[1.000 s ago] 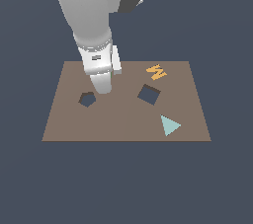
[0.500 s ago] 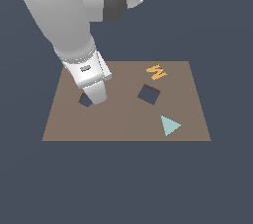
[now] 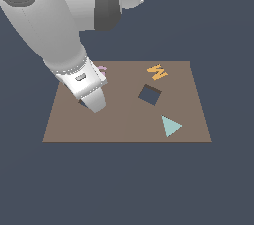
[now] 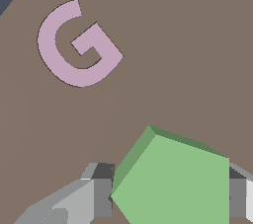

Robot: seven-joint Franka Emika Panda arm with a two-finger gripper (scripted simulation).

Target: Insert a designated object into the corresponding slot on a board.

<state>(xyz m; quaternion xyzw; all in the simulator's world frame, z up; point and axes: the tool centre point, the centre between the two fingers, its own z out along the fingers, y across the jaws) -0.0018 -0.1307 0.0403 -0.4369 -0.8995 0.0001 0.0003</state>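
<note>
Wrist view shows the claw (image 4: pixel 170 198) clamped on the green pentagon block (image 4: pixel 173 183), one finger (image 4: pixel 99 196) pressed to each side, held above the brown board (image 4: pixel 188 60) near a pink letter G (image 4: pixel 74 45). Exterior view: the arm hides the pentagon slot; the square hole (image 3: pixel 149 94), orange W (image 3: pixel 157 72) and teal triangle (image 3: pixel 170 126) lie apart.

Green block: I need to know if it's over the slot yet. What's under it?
Only brown board shows around the block, held in the hand. The slot is hidden by block and arm.
</note>
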